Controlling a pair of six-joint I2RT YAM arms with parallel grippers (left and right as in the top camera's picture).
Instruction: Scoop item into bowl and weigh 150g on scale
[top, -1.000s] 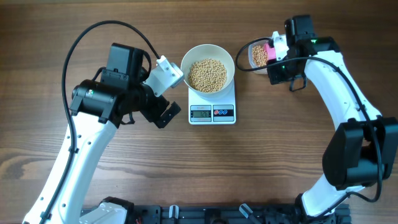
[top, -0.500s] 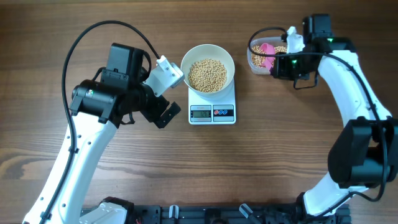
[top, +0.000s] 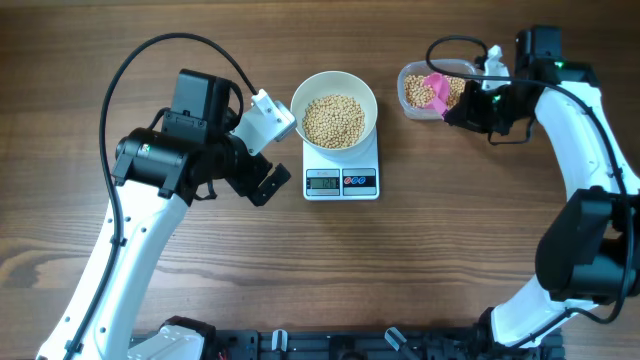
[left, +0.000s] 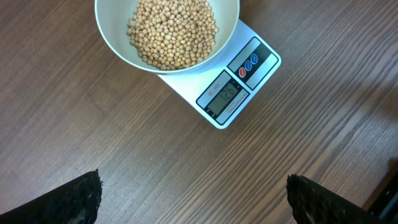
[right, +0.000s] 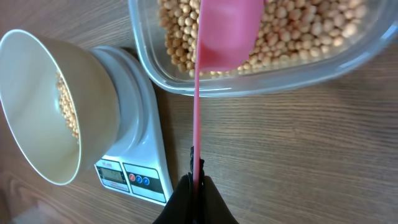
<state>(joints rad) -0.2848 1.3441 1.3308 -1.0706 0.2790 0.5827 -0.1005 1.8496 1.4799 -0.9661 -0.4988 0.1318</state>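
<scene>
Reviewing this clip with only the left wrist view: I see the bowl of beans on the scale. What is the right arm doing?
Observer: The right gripper is shut on the thin handle of a pink scoop.
Operator: Where is the scoop's head?
Observer: At a clear tub holding more beans; touching them or not, I cannot tell.
Operator: Where's that tub?
Observer: On the table, right of the bowl and scale, apart from both.

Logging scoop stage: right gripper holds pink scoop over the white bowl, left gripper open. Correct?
No: the right gripper holds the pink scoop over the clear tub, not the white bowl, as the right wrist view shows; the left gripper is open.
</scene>
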